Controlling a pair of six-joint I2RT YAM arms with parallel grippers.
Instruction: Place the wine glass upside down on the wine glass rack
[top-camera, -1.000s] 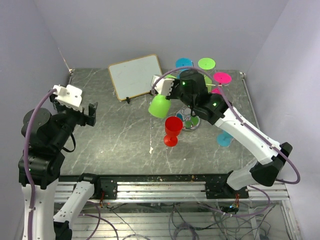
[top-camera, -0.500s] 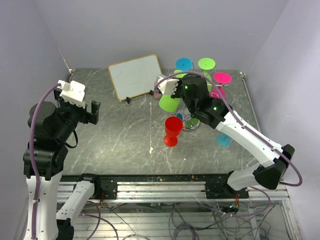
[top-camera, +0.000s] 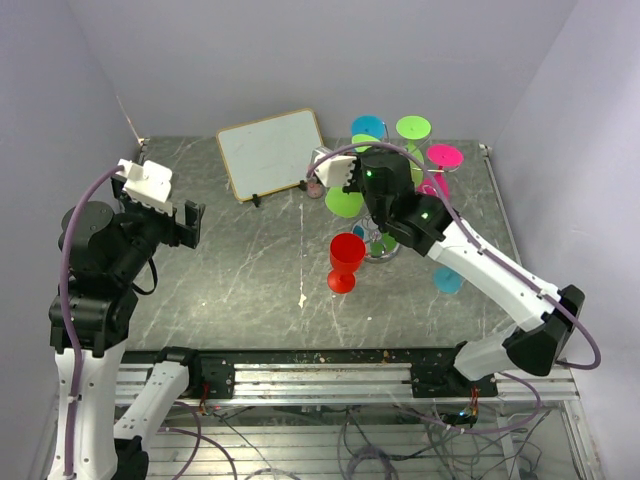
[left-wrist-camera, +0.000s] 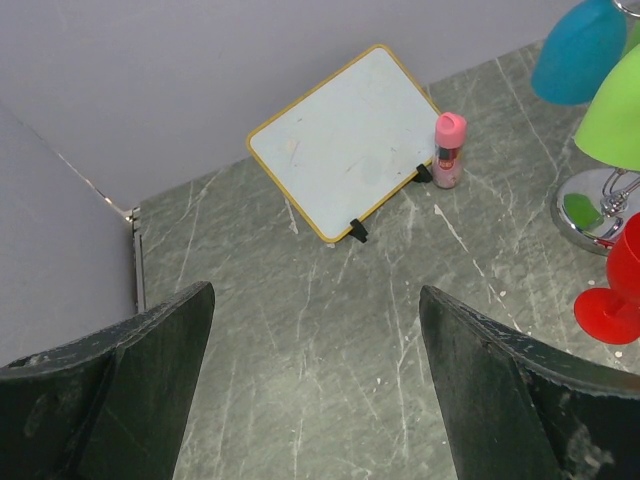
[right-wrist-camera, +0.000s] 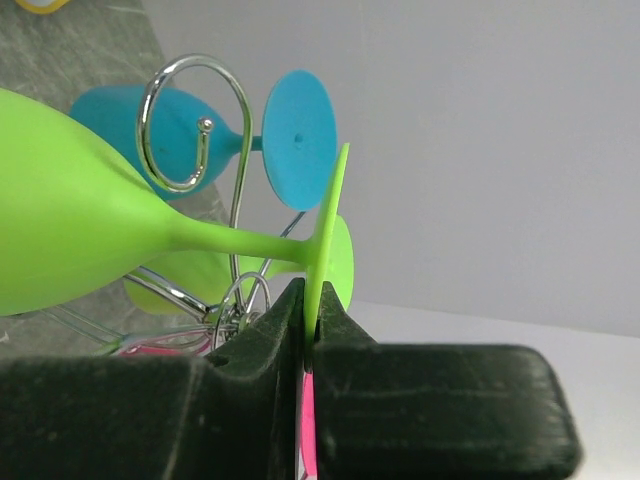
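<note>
My right gripper (right-wrist-camera: 308, 310) is shut on the thin foot of a lime green wine glass (right-wrist-camera: 60, 240), which lies sideways with its stem beside a curled arm of the silver wine glass rack (right-wrist-camera: 190, 120). From above, the glass's bowl (top-camera: 344, 203) hangs just left of the rack's round base (top-camera: 380, 247), under the right gripper (top-camera: 365, 185). A blue glass (right-wrist-camera: 120, 120) hangs on the rack close behind. My left gripper (top-camera: 185, 225) is open and empty over the table's left side, fingers wide apart (left-wrist-camera: 315, 290).
A red glass (top-camera: 345, 260) stands upright in front of the rack. Blue (top-camera: 368, 127), green (top-camera: 413, 127) and pink (top-camera: 445, 155) glass feet ring the rack top. A white board (top-camera: 270, 152) and a small pink bottle (left-wrist-camera: 449, 150) stand at the back.
The right gripper has carried the green glass to the right and back, staying right beside the rack. The left arm moved slightly, then held still.
</note>
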